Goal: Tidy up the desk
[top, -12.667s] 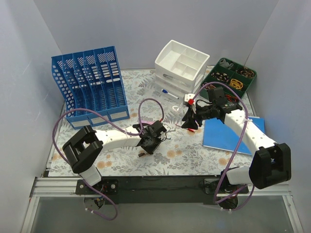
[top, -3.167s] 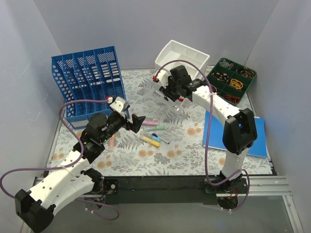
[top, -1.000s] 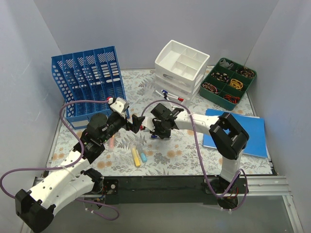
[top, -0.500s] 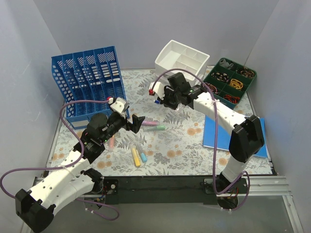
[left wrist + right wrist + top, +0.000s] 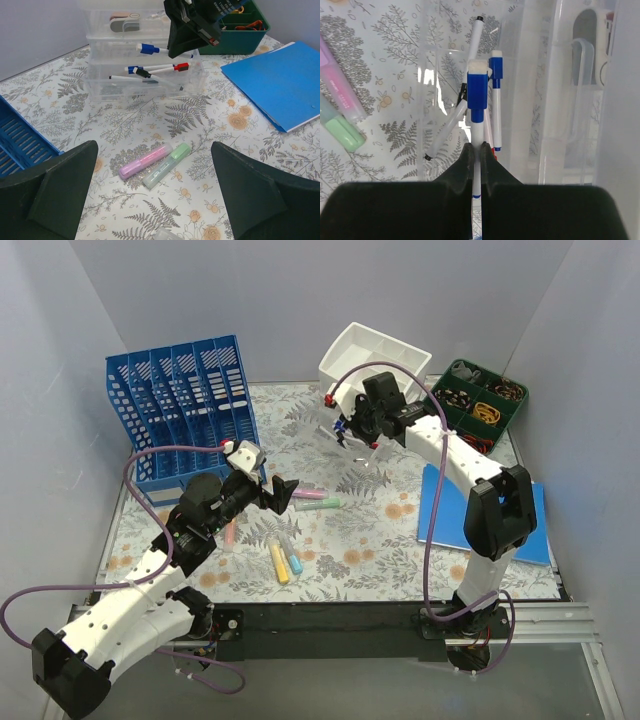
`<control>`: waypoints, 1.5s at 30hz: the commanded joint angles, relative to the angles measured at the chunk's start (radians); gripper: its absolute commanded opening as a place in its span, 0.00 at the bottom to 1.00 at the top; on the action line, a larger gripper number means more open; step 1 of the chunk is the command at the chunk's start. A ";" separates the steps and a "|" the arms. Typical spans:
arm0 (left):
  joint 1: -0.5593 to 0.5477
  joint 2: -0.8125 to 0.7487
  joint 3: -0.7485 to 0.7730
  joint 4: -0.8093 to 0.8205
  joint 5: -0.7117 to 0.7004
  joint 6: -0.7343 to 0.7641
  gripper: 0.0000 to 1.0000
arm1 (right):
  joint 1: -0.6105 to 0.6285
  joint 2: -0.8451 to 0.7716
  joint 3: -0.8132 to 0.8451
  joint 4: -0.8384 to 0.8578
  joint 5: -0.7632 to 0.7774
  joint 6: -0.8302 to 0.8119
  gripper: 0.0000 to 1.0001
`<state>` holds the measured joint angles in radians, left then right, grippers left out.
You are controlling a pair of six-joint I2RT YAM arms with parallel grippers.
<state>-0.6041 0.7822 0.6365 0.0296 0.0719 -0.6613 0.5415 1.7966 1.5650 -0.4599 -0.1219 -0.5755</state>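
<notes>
The left arm (image 5: 128,618) and right arm (image 5: 458,456) are built from white rounded shells and black joints. Thin purple cables (image 5: 150,452) are looped behind the black two-finger left gripper (image 5: 284,490) and right gripper (image 5: 347,426).

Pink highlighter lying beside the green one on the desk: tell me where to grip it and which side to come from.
Come straight down from above and pinch the pink highlighter across its barrel at the end that juts past the green highlighter. It lies flat on the desk, and the green one crowds its other half.
</notes>
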 commanded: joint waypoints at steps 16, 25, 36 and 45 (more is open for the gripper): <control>0.003 0.019 0.002 0.007 0.025 0.005 0.98 | -0.023 0.007 0.098 -0.051 -0.234 0.006 0.32; 0.004 0.132 0.011 0.111 0.189 -0.197 0.61 | -0.067 -0.054 0.226 -0.049 -0.231 0.064 0.31; 0.006 0.486 0.103 0.296 0.246 -0.653 0.13 | -0.184 0.018 0.386 -0.040 -0.265 0.216 0.51; 0.007 0.767 0.238 0.332 0.138 -0.712 0.09 | -0.196 0.102 0.437 -0.077 -0.314 0.217 0.49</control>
<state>-0.6037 1.4837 0.7998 0.3229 0.2718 -1.3243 0.3389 1.8545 1.9381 -0.5175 -0.4000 -0.3725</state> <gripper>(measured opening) 0.101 0.493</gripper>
